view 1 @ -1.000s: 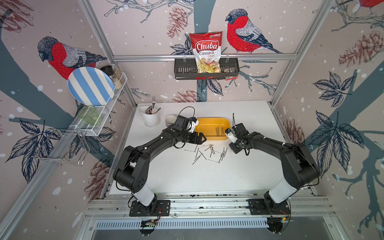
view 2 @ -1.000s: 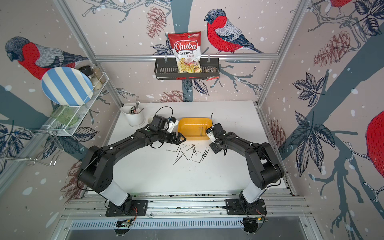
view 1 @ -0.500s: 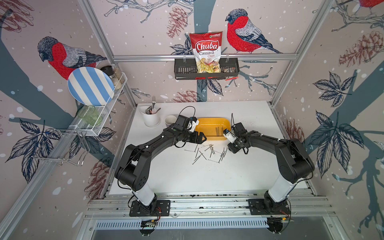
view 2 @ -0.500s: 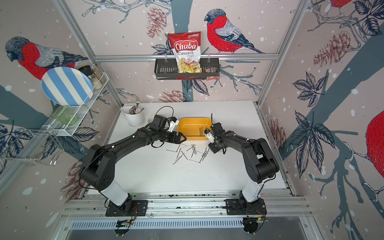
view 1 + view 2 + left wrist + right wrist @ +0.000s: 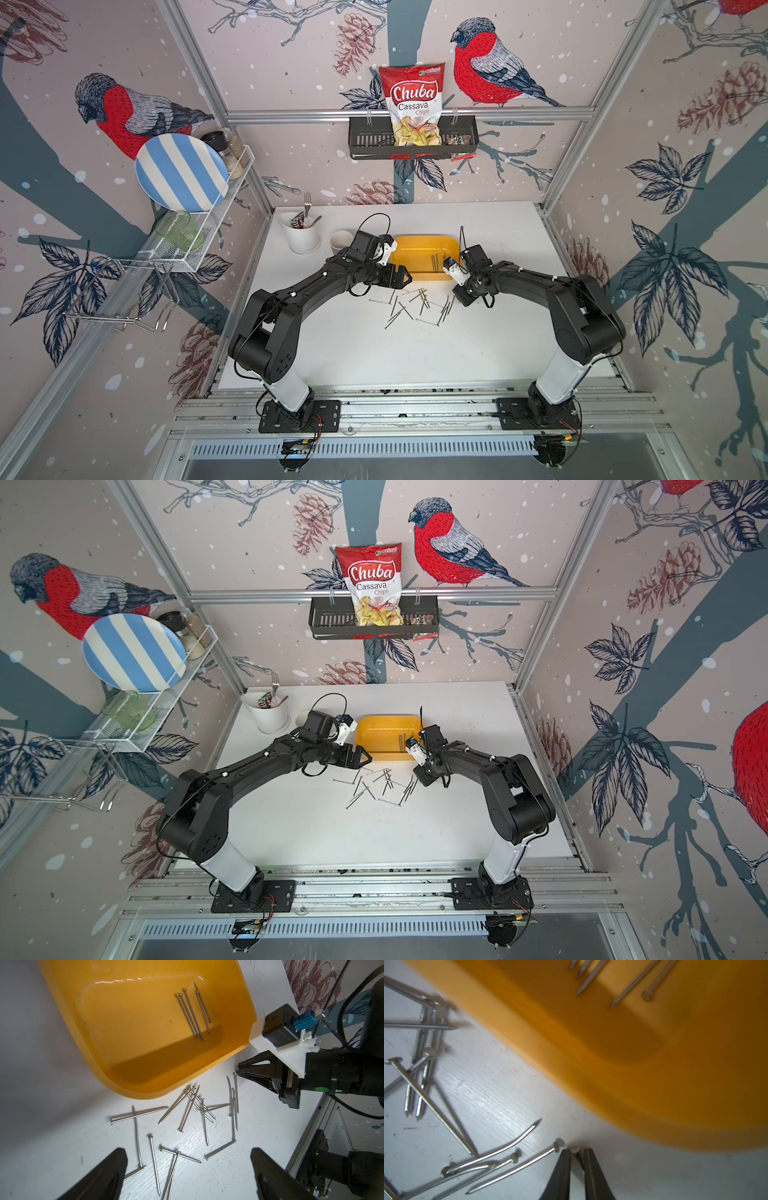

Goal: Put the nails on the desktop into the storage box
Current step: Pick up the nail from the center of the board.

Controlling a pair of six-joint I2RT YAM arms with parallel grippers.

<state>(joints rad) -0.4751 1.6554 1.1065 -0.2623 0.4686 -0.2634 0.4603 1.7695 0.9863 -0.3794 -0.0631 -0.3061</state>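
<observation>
**Top views.** In both top views, two black arms reach across a white counter toward a shallow yellow storage box near its far edge. Loose nails lie scattered on the counter just in front of the box, between the arms. A few more nails lie inside the box. The left gripper hangs near the box's front left corner. The right gripper sits low at the right edge of the scatter.

**Left wrist view.** The left gripper stands wide open and empty above the scattered nails, touching none. About five nails rest on the box floor. Across the pile, the right gripper has its tips drawn together at counter level, just beside the box's corner.

**Right wrist view.** The right gripper is closed to a narrow slit on a single nail, whose head shows between the tips. The nail looks pinched while lying on the counter. The box wall rises just beyond.

The step in hand appears to be the right arm picking up one nail, with most nails not yet moved. The next move calls for a lift clear of the rim, a short carry over the box and a release. A thin nail may well pivot or slip in the grip.
</observation>
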